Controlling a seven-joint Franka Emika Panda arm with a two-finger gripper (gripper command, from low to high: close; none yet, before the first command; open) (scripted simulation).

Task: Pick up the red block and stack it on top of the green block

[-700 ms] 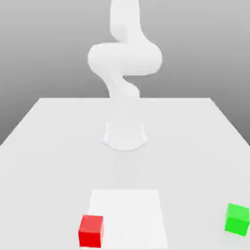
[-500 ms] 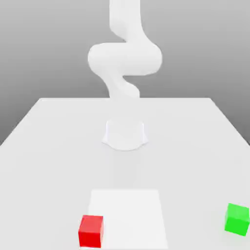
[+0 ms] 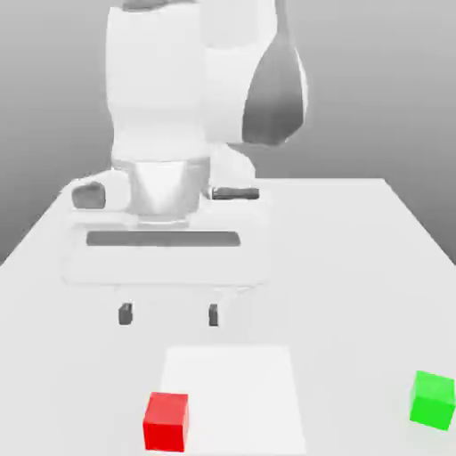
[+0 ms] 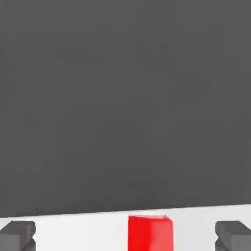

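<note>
Looks like the approach step: the gripper (image 3: 169, 313) hangs wide open and empty above the red block (image 3: 166, 421), which sits on the table (image 3: 356, 267). The green block (image 3: 433, 400) is well apart from it. Next: descend, close.

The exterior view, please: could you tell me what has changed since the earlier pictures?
The arm has swung its gripper into view, open, above the table just behind the red block. Nothing was grasped. The red block and green block stayed where they were.
</note>
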